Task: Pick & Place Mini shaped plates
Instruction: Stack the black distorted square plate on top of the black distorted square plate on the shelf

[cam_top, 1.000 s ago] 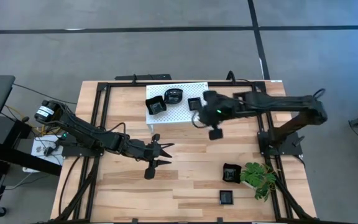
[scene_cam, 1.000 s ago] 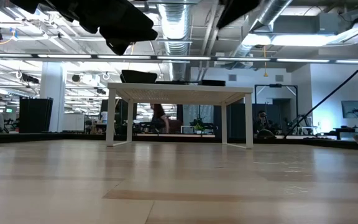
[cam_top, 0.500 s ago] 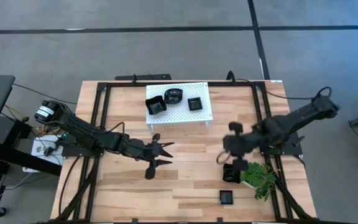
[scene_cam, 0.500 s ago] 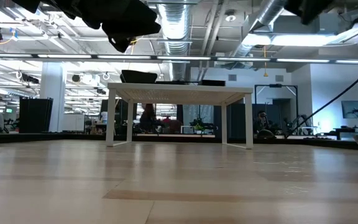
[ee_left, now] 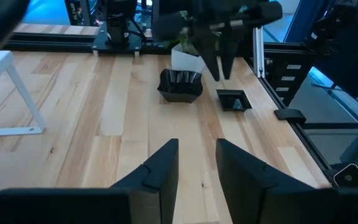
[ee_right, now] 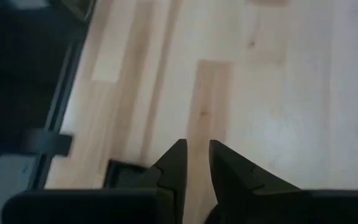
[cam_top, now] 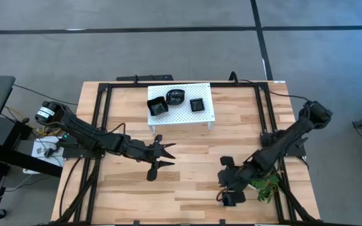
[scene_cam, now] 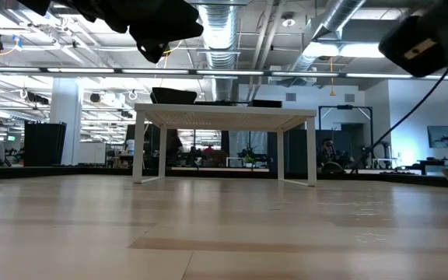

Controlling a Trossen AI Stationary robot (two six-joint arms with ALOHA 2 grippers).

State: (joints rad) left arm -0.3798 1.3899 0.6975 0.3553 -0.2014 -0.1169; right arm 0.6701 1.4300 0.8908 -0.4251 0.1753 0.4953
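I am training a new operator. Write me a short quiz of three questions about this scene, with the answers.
1. Count: how many black plates lie on the white rack?
2. True or false: the left gripper holds a plate between its fingers.
3. Choose: the right gripper is nearest to A) the rack, B) the plant, C) the left arm.

Key: 1. Three. 2. False; its fingers are open and empty. 3. B.

Right hand [cam_top: 225, 188] now down from rack [cam_top: 180, 103] to near-edge plate [cam_top: 230, 199].
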